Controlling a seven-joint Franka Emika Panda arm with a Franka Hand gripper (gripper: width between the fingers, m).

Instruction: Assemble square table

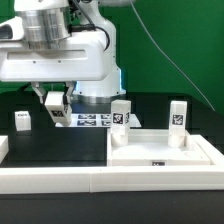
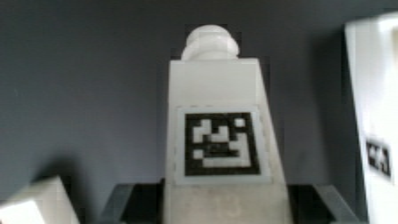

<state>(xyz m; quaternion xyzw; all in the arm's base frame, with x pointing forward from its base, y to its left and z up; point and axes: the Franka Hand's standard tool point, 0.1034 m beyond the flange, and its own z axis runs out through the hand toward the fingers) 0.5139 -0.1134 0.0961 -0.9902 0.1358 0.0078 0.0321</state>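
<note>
The square table top (image 1: 160, 152), a white tray with a raised rim, lies at the exterior view's right front. Two white tagged legs (image 1: 121, 114) (image 1: 178, 114) stand upright at its far corners. My gripper (image 1: 52, 103) hangs over the black table at the exterior view's left, shut on a third leg (image 1: 56, 110). In the wrist view this leg (image 2: 217, 110) runs out from between my fingers (image 2: 146, 200), its tag (image 2: 217, 142) facing the camera and its screw tip (image 2: 210, 42) at the far end. Another leg block (image 1: 22, 120) lies at the far left.
The marker board (image 1: 92, 120) lies flat behind the held leg. White border rails (image 1: 60, 182) run along the front edge and the exterior view's left side. In the wrist view a white edge (image 2: 374, 90) shows beside the leg and a white piece (image 2: 36, 203) at the corner.
</note>
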